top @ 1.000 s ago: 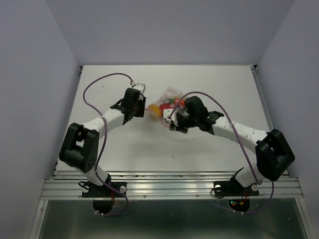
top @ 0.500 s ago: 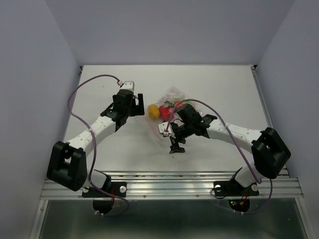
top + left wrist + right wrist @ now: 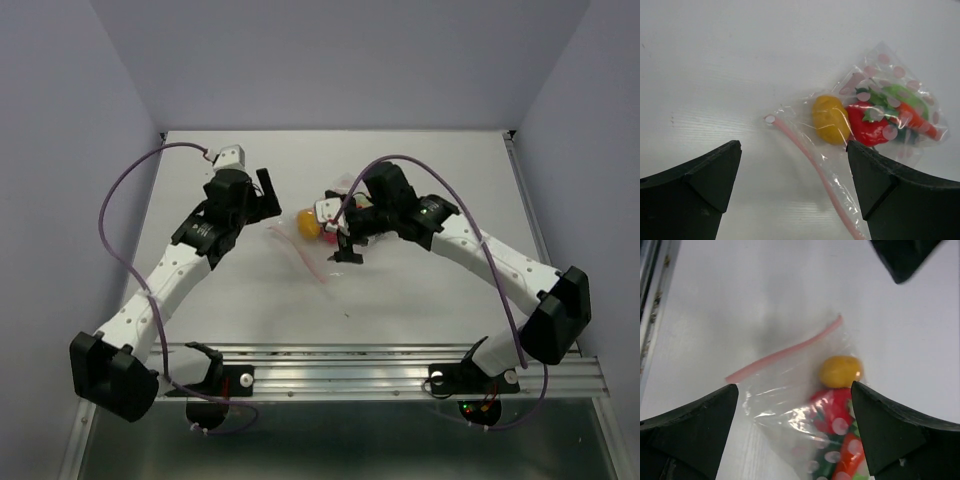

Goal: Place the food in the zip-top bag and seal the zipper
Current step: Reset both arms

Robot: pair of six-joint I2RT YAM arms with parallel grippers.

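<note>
Top view: zip-top bag [image 3: 316, 246] is lying mid-tabletop [image 3: 430, 160], holding the yellow-orange round one [image 3: 306, 222]; grey walls are enclosing the scene. Left gripper [image 3: 262, 197] is hovering at the bag's 9 o'clock and right gripper [image 3: 345, 236] over the bag itself, both opened since a second ago.
Left wrist: fingers are standing apart; red bell pepper [image 3: 867, 126] and carrot [image 3: 917, 120] are sitting inside.
Right wrist: fingers are standing apart; zipper [image 3: 785, 352] is lying at the food's 11 o'clock.

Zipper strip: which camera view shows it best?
The right wrist view: the whole zipper strip shows, end to end. In the left wrist view the strip loses its lower end; in the top view it is only a thin faint line.
</note>
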